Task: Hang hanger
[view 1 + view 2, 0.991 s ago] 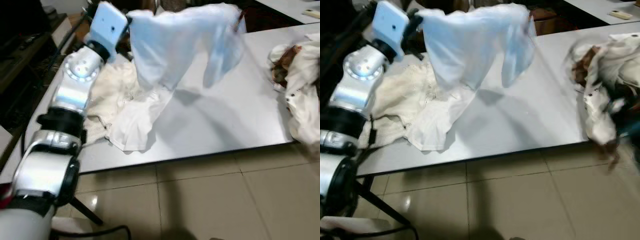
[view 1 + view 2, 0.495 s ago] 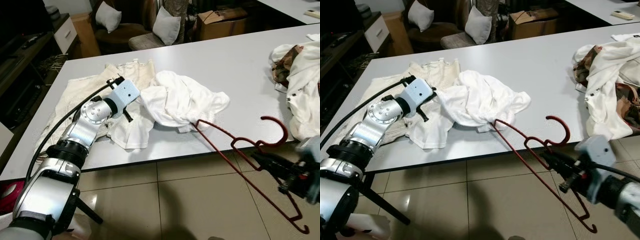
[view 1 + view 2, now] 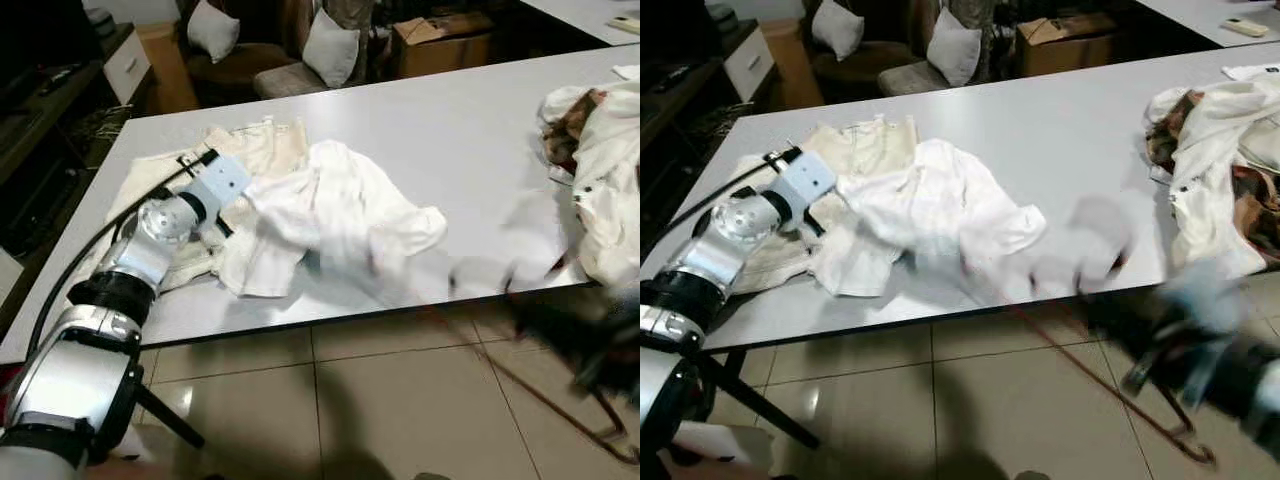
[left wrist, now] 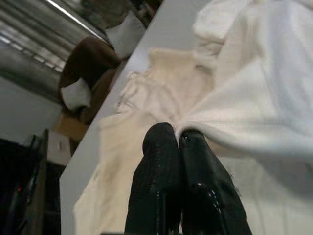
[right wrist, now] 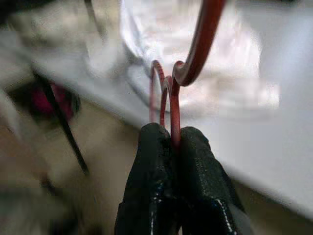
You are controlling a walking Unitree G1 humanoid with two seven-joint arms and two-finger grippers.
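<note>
A crumpled white shirt (image 3: pixel 340 215) lies on the grey table (image 3: pixel 450 120), partly over a cream garment (image 3: pixel 255 150). My left gripper (image 3: pixel 240 200) rests at the shirt's left edge, shut on a fold of the white cloth (image 4: pixel 230 107). In its wrist view the left gripper (image 4: pixel 177 133) pinches that fold. My right gripper (image 3: pixel 565 335), heavily blurred, hangs below the table's near edge on the right. It is shut on the thin red wire hanger (image 5: pixel 195 49), as the right gripper (image 5: pixel 172 134) shows close up. The hanger's lower bar (image 3: pixel 1110 385) slants down over the tiled floor.
A heap of white and brown clothes (image 3: pixel 600 160) sits at the table's right end. Beyond the far edge stand chairs with pillows (image 3: pixel 325 45) and a cardboard box (image 3: pixel 445 35). Dark shelving (image 3: pixel 40 110) runs along the left, and tiled floor (image 3: pixel 380 400) spreads below the near edge.
A second ago the left gripper held the shirt up in the air; it now lies on the table. The right arm with the hanger has come into view and is moving, blurred.
</note>
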